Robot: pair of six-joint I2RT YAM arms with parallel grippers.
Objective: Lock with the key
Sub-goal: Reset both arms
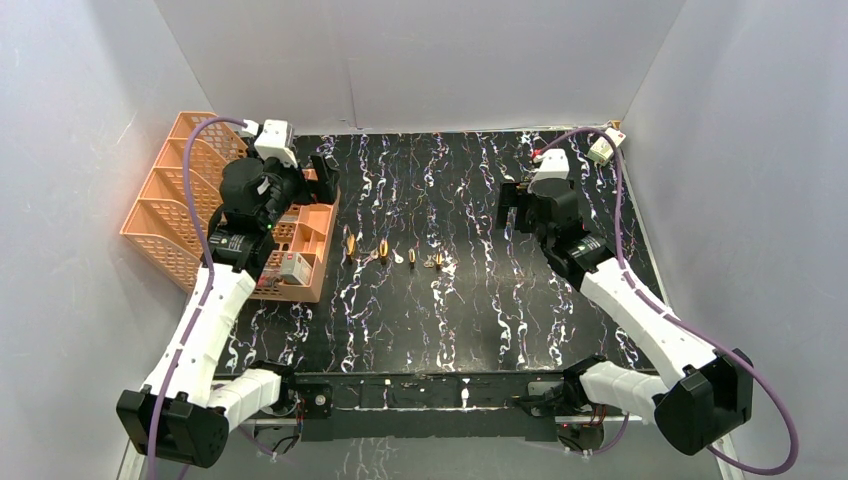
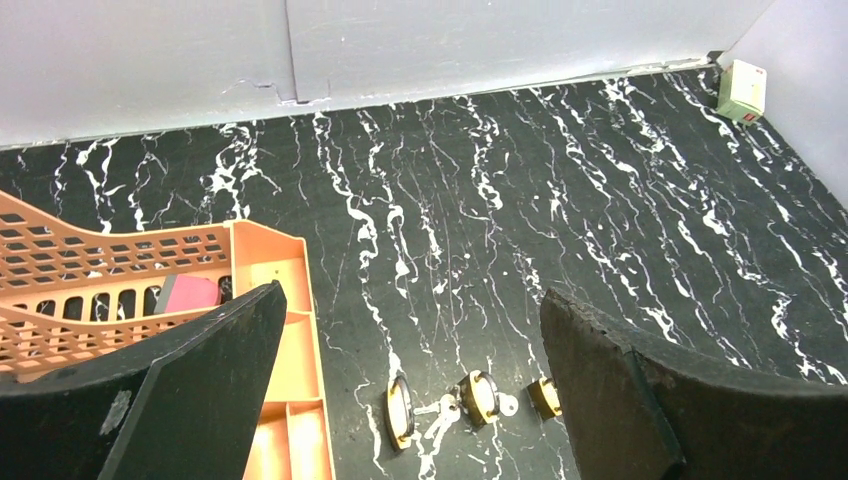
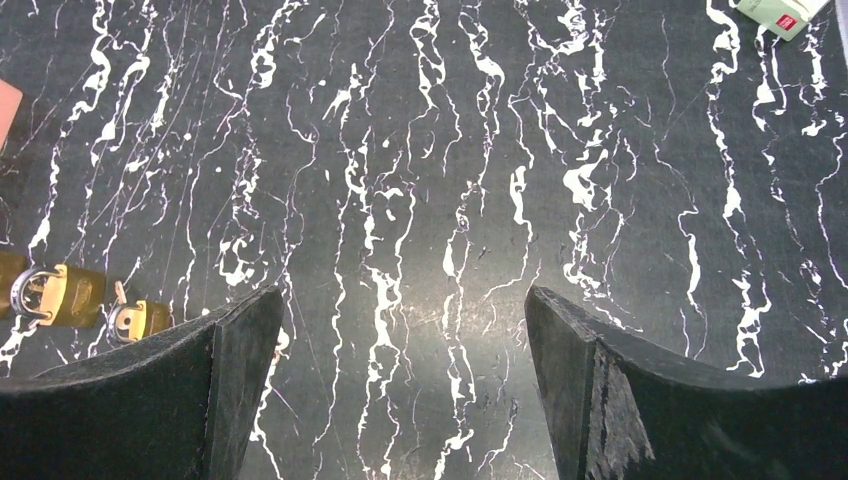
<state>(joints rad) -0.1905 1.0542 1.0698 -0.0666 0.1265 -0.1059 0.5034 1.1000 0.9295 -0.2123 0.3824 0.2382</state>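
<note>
Though gaping wide and empty alike, favour left gripper (image 2: 410, 305) over right gripper (image 3: 400, 300), as seemingly nearer the crosswise row of padlocks (image 2: 399, 410) and keys (image 2: 441, 410).

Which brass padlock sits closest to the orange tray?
The leftmost small brass padlock, ending the row on the orange plastic tray side; the others lie further right.

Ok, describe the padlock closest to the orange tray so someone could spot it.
On the black marbled table, find the orange tray at the left. Beside it runs a short row of small brass pieces; the padlock is the end one, nearest the tray's edge.
</note>
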